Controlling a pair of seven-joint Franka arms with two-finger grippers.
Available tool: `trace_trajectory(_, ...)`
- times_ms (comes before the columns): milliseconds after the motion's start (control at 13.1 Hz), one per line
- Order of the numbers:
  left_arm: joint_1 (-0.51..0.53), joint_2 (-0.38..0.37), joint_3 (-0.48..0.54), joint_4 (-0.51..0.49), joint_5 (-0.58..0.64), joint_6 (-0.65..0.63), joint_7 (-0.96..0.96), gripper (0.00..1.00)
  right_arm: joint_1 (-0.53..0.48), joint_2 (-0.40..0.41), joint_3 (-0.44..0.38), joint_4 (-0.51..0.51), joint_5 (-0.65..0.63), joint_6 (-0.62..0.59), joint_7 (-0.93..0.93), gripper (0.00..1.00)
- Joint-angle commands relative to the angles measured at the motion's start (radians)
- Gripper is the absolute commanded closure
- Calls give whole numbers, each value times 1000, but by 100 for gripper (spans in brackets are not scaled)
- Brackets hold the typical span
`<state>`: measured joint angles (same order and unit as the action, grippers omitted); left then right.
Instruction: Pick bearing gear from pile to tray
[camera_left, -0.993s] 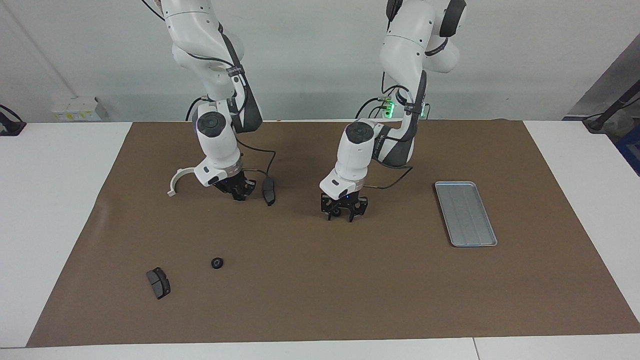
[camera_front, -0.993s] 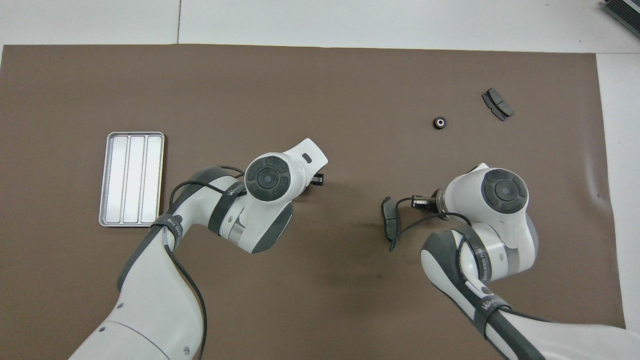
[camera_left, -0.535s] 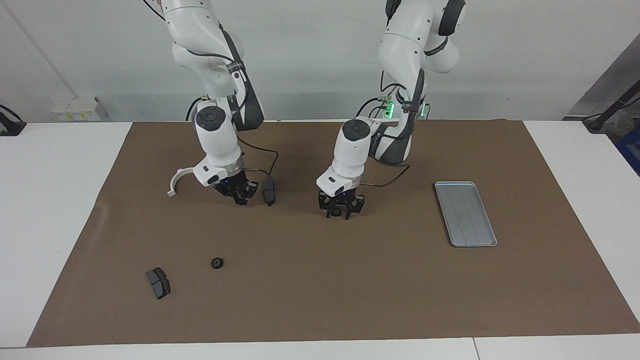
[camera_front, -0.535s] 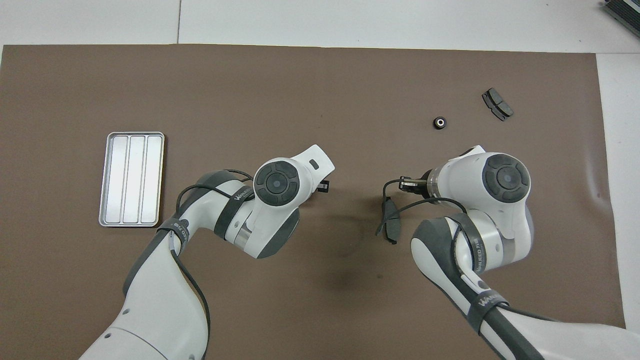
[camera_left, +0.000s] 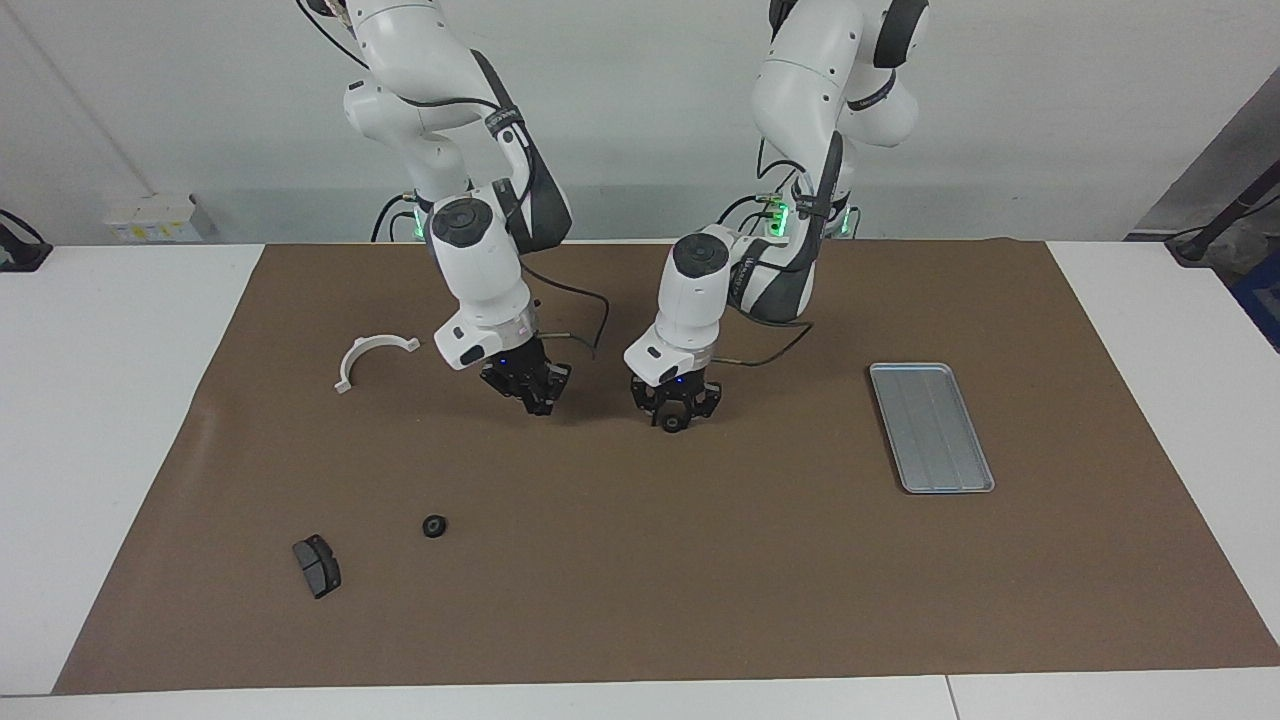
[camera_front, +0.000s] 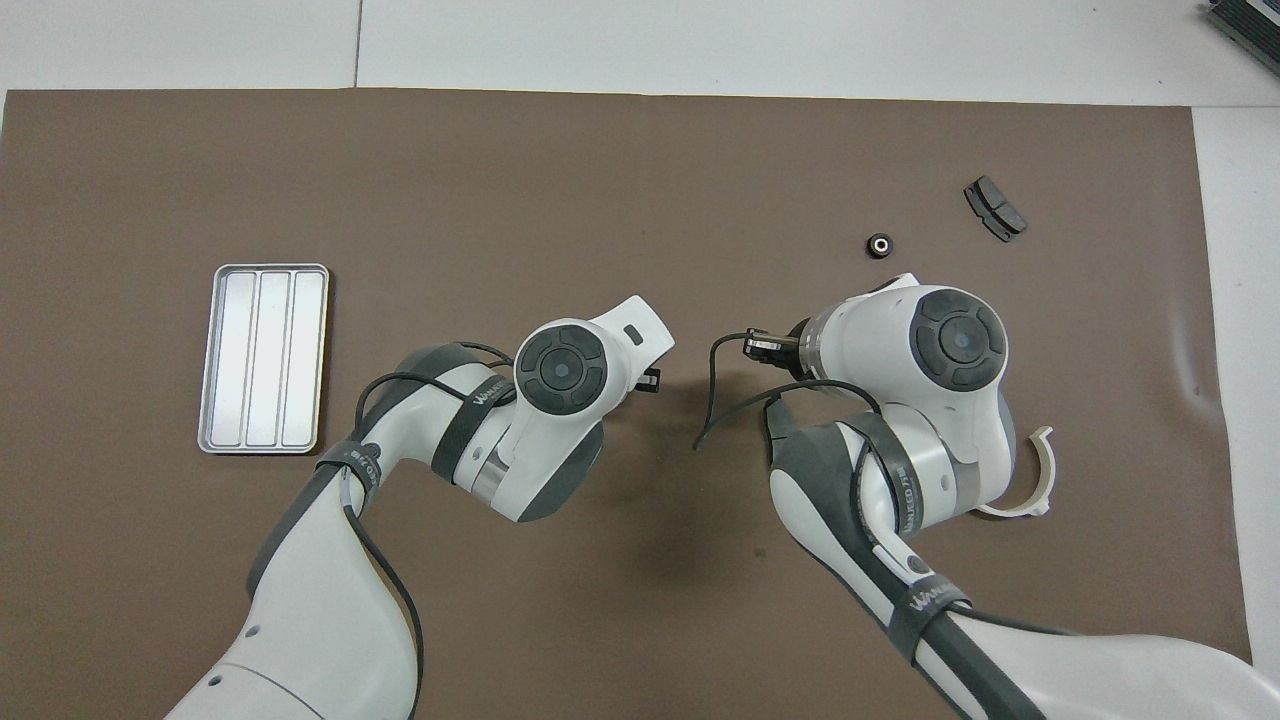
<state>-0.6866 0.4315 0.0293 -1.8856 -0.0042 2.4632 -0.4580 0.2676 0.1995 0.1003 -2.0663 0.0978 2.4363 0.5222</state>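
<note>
Left gripper (camera_left: 675, 415) is closing on a ring (camera_left: 674, 424) mid-mat, jaws narrower than a second ago. Right gripper (camera_left: 530, 388), fingers shut, is shifting toward it, uncovering the bracket (camera_left: 372, 355); can't tell if it's holding anything. Tray (camera_left: 930, 425) is sitting unmoved at the left arm's end.

I'm looking at a robotics lab: two white Franka arms (camera_left: 480, 250) over a brown mat (camera_left: 700, 560) on a white table (camera_left: 100, 400), bare wall at twelve o'clock.
</note>
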Motion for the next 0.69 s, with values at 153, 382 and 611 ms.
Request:
trace_trajectory(153, -14, -25, 12, -44, -2, -30, 2, 70, 22, 55, 6, 89, 22, -17, 37, 100)
trace_trajectory(382, -4, -22, 12, -32, -2, -30, 2, 81, 30, 81, 6, 124, 25, -16, 53, 100)
trace_trajectory(611, 63, -4, 23, 54, -2, -65, 2, 84, 76, 153, 6, 202, 22, -16, 125, 100)
